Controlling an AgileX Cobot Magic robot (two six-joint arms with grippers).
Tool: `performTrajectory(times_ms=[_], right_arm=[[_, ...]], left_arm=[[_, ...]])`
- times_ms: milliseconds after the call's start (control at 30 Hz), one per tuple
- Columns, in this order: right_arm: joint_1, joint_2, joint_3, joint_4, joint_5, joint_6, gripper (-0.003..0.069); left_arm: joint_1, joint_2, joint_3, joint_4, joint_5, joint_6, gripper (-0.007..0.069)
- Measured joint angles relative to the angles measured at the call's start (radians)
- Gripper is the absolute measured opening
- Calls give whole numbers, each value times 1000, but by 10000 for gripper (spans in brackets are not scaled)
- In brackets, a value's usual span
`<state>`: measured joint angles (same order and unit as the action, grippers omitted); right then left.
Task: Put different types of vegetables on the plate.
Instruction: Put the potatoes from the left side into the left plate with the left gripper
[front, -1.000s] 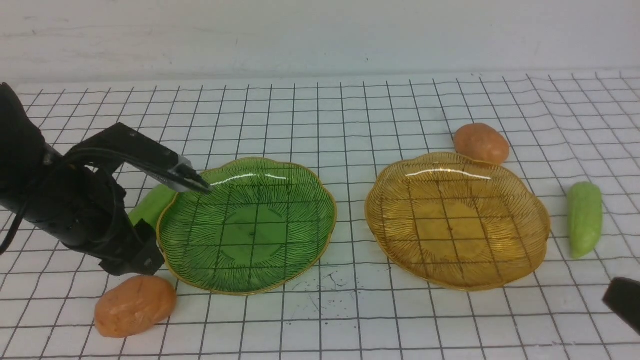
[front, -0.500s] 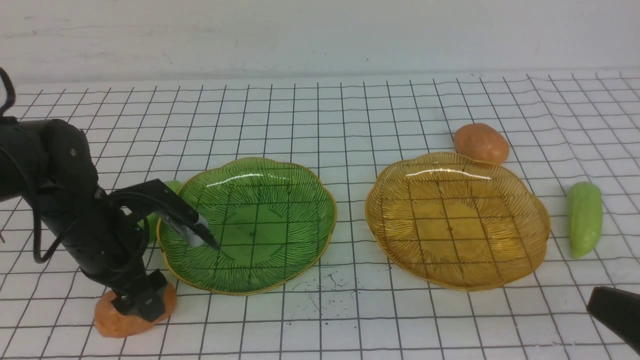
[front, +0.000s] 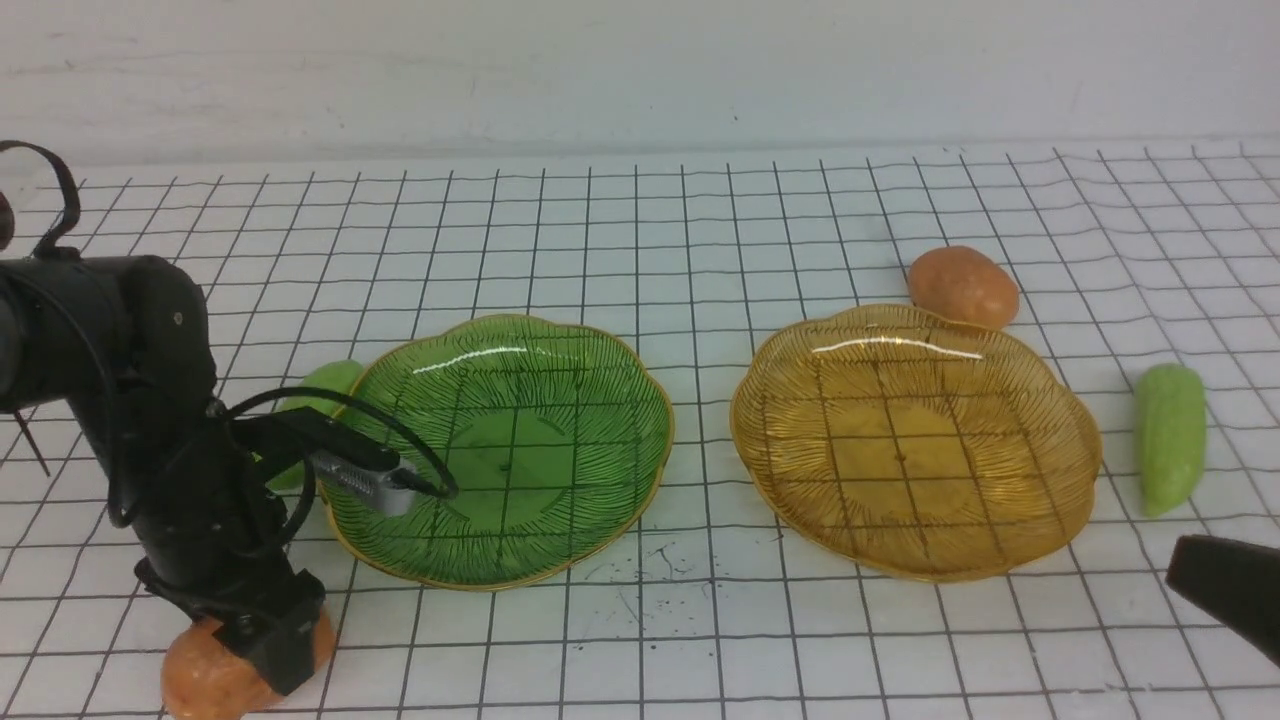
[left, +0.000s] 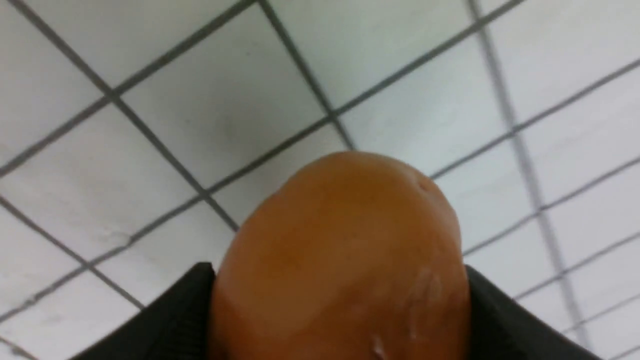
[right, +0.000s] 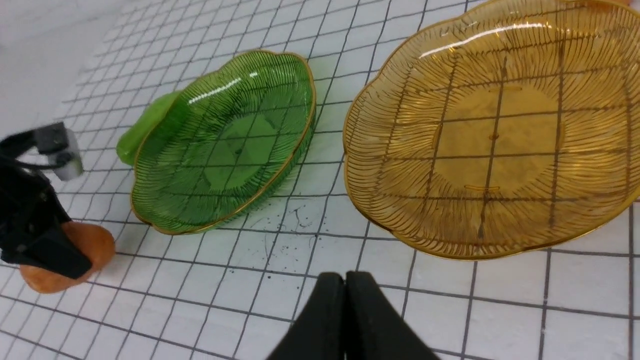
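My left gripper (front: 250, 650) is down at the front left, its jaws against both sides of an orange-brown potato (front: 195, 685) that rests on the table. The potato fills the left wrist view (left: 345, 240) between the black fingers (left: 180, 310). A second potato (front: 962, 286) lies behind the amber plate (front: 1060, 400). One light-green cucumber (front: 325, 385) lies against the green plate's (front: 620, 400) far left rim, and another (front: 1168, 435) lies right of the amber plate. Both plates are empty. My right gripper (front: 1225, 590) is shut and empty at the front right; it also shows in the right wrist view (right: 345, 280).
The table is a white sheet with a black grid. A white wall runs along its far edge. The left arm's cable and silver connector (front: 365, 480) hang over the green plate's left rim.
My left gripper has come down from beside the green plate onto the front-left potato. The potato has shifted a little toward the front left. The right gripper has crept further into view.
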<state>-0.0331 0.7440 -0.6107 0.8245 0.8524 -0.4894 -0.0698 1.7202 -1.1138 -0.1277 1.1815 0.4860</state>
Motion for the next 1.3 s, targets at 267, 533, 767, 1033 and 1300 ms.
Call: performTrajectory(times_ms=[267, 533, 767, 1033, 1300], right_arm=[[0, 248, -234, -231, 68, 134, -14], [0, 432, -425, -392, 65, 264, -14], [0, 589, -578, -505, 61, 370, -14], [-4, 790, -755, -528, 61, 386, -6], [-56, 1031, -966, -503, 55, 398, 134]], left_arm=[[-2, -174, -68, -157, -64, 34, 500], [-2, -160, -76, -362, -264, 88, 500], [-2, -68, -76, -400, -351, 171, 500], [-3, 39, -76, -410, -398, 208, 500], [-3, 65, -103, -414, -396, 196, 580]])
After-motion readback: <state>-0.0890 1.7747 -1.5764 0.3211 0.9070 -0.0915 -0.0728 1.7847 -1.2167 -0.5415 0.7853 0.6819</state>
